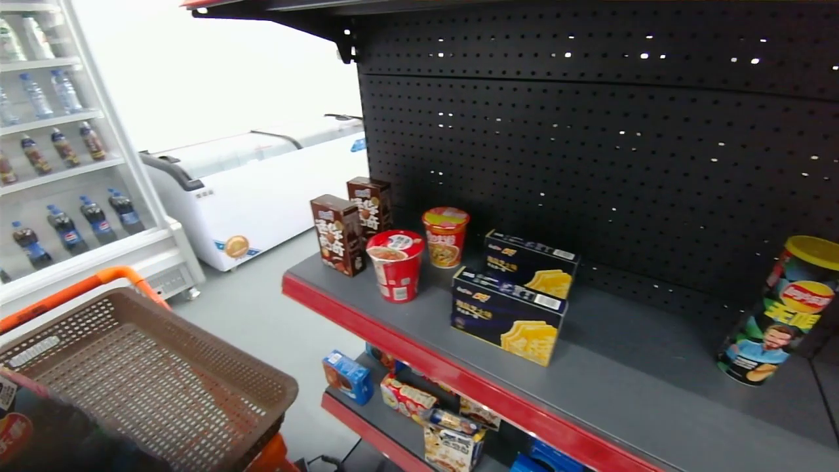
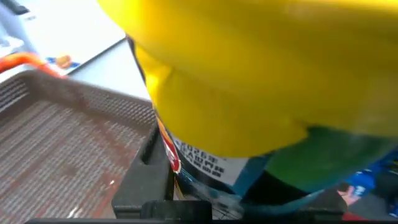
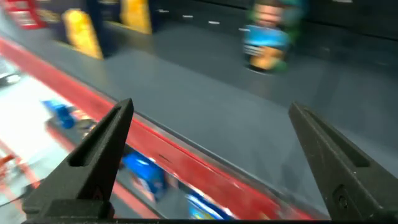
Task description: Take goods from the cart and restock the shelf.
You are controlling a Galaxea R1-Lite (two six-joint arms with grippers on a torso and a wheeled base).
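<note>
a: what stood at the far left?
b: a white glass-door drinks cooler (image 1: 65,131) full of bottles, with a white chest freezer (image 1: 255,190) beside it. nearer, the brown perforated plastic basket (image 1: 151,373) sat on the orange-handled cart (image 1: 98,278).
a: and the left gripper?
b: the left gripper (image 2: 186,205) hung over that basket. its fingers (image 2: 144,180) were clenched around a yellow-lidded cylindrical crisp can (image 2: 249,74), whose lid was close to the wrist camera. the other finger was hidden behind the can.
a: what was on the shelf?
b: on the grey metal shelf with the red front edge (image 1: 642,387), going rightward, came two upright brown cardboard boxes (image 1: 337,235), one behind the other. next was a red paper noodle cup (image 1: 395,264) with an orange noodle cup (image 1: 446,236) just behind it. then two dark blue flat boxes (image 1: 508,318) lay one behind the other, touching or nearly so. well apart, at the right end, a second tall crisp can with a yellow lid (image 1: 780,311) stood upright near the black pegboard back (image 1: 590,151).
a: the right gripper?
b: the right gripper (image 3: 211,106) hovered above the shelf's red edge. its fingers were spread wide and grasping nothing, and the second tall crisp can was beyond them.
</note>
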